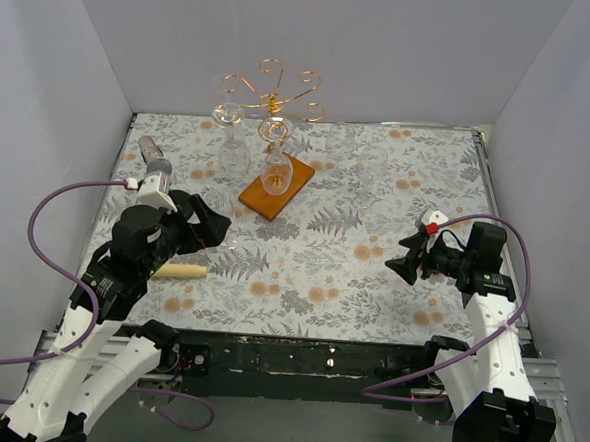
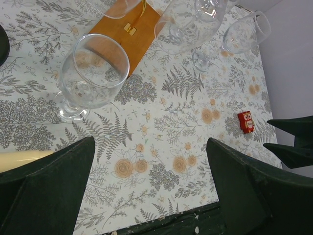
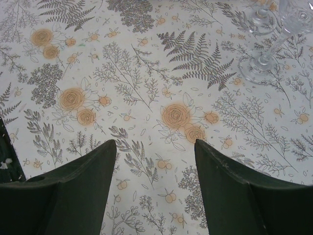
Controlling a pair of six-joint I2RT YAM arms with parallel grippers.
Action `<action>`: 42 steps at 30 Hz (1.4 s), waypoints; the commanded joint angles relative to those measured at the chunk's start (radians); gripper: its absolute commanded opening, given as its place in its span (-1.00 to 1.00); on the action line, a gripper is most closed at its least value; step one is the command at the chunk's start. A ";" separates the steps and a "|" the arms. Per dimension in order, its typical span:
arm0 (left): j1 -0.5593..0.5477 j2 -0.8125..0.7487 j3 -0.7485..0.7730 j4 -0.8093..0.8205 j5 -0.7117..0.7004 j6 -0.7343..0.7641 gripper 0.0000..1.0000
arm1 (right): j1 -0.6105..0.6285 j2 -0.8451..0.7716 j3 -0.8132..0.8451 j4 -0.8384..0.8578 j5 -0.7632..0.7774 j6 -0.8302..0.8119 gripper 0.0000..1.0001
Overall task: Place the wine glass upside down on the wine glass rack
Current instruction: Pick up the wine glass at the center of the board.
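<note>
A clear wine glass (image 2: 93, 73) stands upright on the floral tablecloth, just ahead and left of my left gripper (image 2: 149, 166). That gripper is wide open with nothing between its fingers. The wine glass rack (image 1: 274, 91) is a copper wire tree on an orange wooden base (image 1: 277, 188) at the back centre. One glass (image 1: 275, 172) hangs bowl-down on it above the base. Another glass (image 1: 234, 149) hangs bowl-down on the left side of the rack. My right gripper (image 1: 405, 260) hovers open and empty over the cloth at the right (image 3: 154, 166).
A cream cylinder (image 1: 180, 270) lies beside the left arm. A grey microphone-like object (image 1: 154, 157) is at the far left. A small red owl block (image 2: 246, 121) sits near the right gripper. Feet of further glasses (image 3: 259, 63) stand ahead of the right gripper. White walls enclose three sides.
</note>
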 commanded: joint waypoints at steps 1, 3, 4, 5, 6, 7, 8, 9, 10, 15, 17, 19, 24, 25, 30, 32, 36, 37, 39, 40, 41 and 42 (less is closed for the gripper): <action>-0.002 -0.005 -0.006 -0.004 -0.017 0.018 0.96 | -0.006 -0.007 -0.012 0.028 -0.025 -0.009 0.46; -0.002 -0.005 -0.006 -0.004 -0.017 0.018 0.96 | -0.005 -0.007 -0.012 0.028 -0.025 -0.009 0.46; -0.002 -0.007 -0.008 -0.004 -0.015 0.019 0.96 | -0.005 -0.007 -0.012 0.028 -0.025 -0.011 0.46; -0.002 -0.005 -0.008 -0.004 -0.015 0.019 0.96 | -0.006 -0.007 -0.012 0.028 -0.025 -0.011 0.46; -0.002 -0.007 -0.008 -0.002 -0.015 0.019 0.96 | -0.005 -0.007 -0.010 0.028 -0.025 -0.011 0.46; -0.002 -0.004 -0.008 -0.005 -0.014 0.019 0.96 | -0.006 -0.007 -0.010 0.028 -0.025 -0.009 0.46; -0.003 -0.004 -0.008 -0.005 -0.014 0.021 0.96 | -0.005 -0.007 -0.010 0.026 -0.025 -0.009 0.46; -0.002 -0.004 -0.006 -0.005 -0.012 0.021 0.96 | -0.006 -0.007 -0.012 0.028 -0.025 -0.011 0.46; -0.002 -0.004 -0.006 -0.005 -0.012 0.021 0.96 | -0.005 -0.007 -0.012 0.028 -0.025 -0.009 0.46; -0.002 -0.002 -0.005 -0.005 -0.009 0.022 0.96 | -0.005 -0.007 -0.012 0.028 -0.025 -0.009 0.46; -0.002 -0.002 -0.005 -0.005 -0.009 0.022 0.96 | -0.006 -0.007 -0.010 0.028 -0.025 -0.009 0.46; -0.002 -0.002 -0.005 -0.005 -0.007 0.022 0.96 | -0.006 -0.006 -0.012 0.028 -0.026 -0.009 0.46; -0.002 -0.001 -0.008 -0.005 -0.001 0.028 0.96 | -0.005 -0.006 -0.012 0.028 -0.026 -0.011 0.46; -0.002 -0.001 -0.008 -0.007 0.000 0.028 0.96 | -0.005 -0.006 -0.012 0.028 -0.026 -0.009 0.46; -0.002 -0.001 -0.008 -0.004 0.002 0.030 0.96 | -0.005 -0.004 -0.010 0.028 -0.026 -0.011 0.46; -0.002 0.001 -0.009 -0.004 0.002 0.028 0.96 | -0.005 -0.003 -0.012 0.026 -0.026 -0.011 0.46; -0.002 0.002 -0.008 -0.002 0.006 0.028 0.96 | -0.006 -0.003 -0.013 0.026 -0.026 -0.009 0.46; -0.002 0.004 -0.006 -0.001 0.005 0.028 0.96 | -0.005 -0.003 -0.012 0.026 -0.028 -0.009 0.46; -0.002 0.005 -0.005 -0.001 0.006 0.031 0.96 | -0.006 -0.003 -0.013 0.026 -0.026 -0.011 0.46; -0.002 0.007 -0.005 -0.002 0.008 0.031 0.96 | -0.006 -0.003 -0.013 0.026 -0.026 -0.012 0.46; -0.002 0.007 -0.003 -0.001 0.009 0.033 0.96 | -0.006 -0.003 -0.013 0.026 -0.026 -0.011 0.46; -0.002 0.007 -0.003 -0.001 0.011 0.032 0.96 | -0.006 -0.003 -0.013 0.026 -0.026 -0.011 0.46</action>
